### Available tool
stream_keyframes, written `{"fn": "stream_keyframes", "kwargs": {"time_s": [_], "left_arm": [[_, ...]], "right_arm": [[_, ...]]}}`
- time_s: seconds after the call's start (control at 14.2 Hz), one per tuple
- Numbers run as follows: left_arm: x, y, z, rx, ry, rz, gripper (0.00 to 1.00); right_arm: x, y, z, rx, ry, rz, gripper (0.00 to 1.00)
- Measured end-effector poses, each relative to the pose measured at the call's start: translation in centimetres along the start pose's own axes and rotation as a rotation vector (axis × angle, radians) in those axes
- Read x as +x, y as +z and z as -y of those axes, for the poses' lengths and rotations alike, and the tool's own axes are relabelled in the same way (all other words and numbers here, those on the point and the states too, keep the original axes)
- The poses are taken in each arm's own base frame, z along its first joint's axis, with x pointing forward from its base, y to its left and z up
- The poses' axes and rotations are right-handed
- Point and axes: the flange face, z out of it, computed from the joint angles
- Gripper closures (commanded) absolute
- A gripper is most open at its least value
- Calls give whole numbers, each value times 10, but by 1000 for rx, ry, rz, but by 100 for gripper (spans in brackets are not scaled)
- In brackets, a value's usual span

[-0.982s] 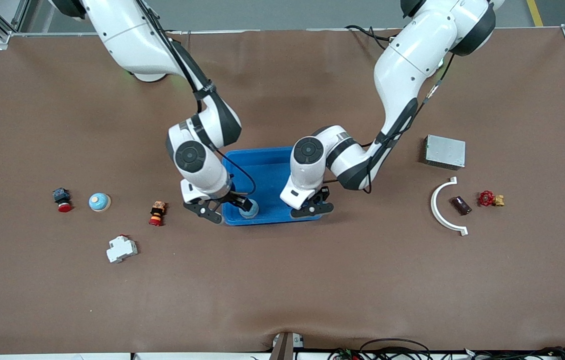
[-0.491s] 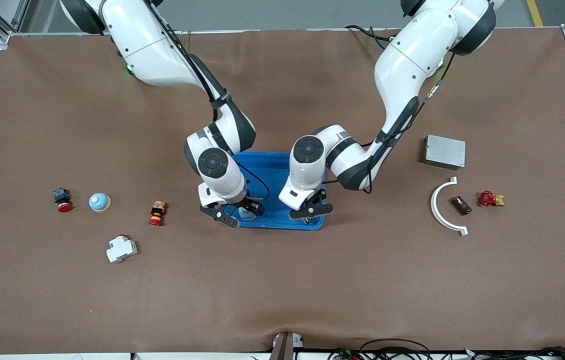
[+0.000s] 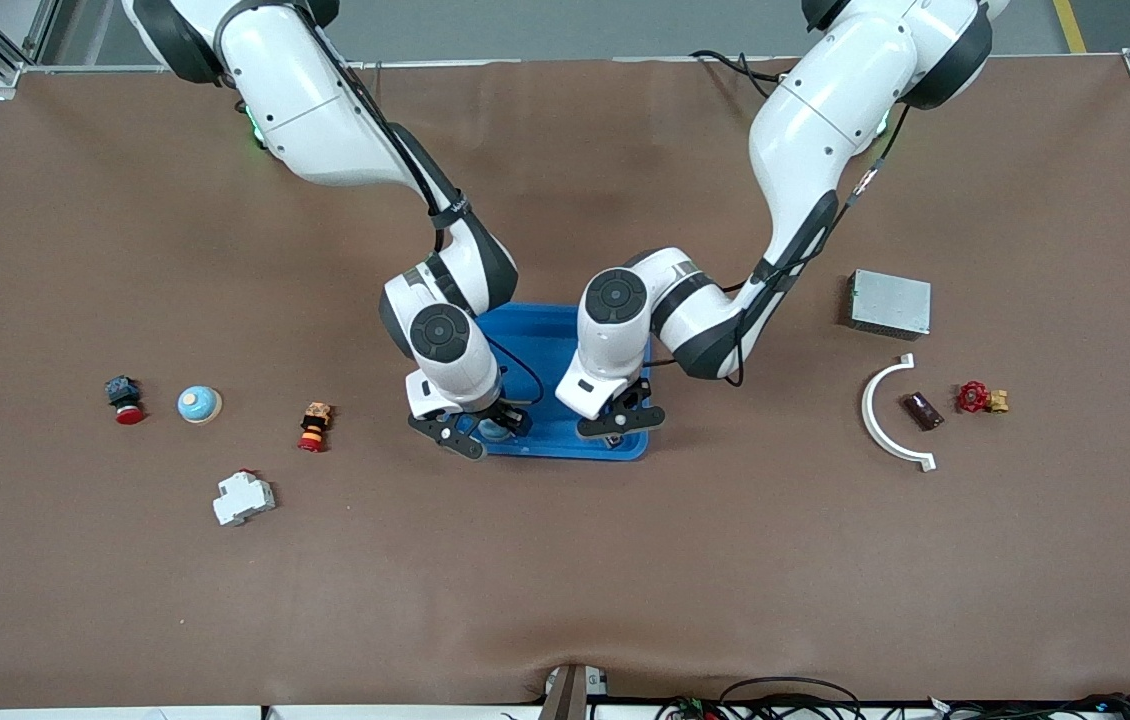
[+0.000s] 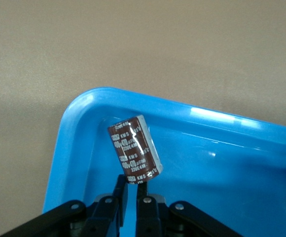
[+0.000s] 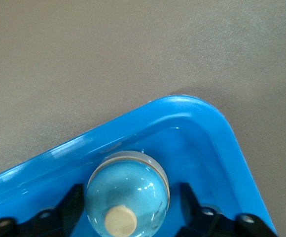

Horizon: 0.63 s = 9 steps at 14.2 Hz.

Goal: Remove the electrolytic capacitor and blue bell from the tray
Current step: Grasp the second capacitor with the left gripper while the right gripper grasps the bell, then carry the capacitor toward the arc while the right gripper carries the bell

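While arms hide most of tray, capacitor, bell visible.

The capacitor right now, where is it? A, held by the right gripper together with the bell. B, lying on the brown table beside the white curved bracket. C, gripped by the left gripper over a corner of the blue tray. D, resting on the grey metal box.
C: in the left wrist view the capacitor is pinched at its lower end by the left gripper, tilted over a corner of the blue tray.
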Motion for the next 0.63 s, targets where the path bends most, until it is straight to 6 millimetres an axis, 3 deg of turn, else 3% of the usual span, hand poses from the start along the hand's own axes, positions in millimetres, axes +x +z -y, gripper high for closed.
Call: {"fn": "stream_keyframes", "kwargs": {"time_s": [0.35, 0.63], "left_arm": [[-7, -1, -2, 24, -32, 21, 100], [-19, -10, -10, 38, -86, 40, 100]], "right_arm": [[3, -9, 6, 3, 14, 0, 100], [17, -51, 16, -83, 20, 47, 100]]}}
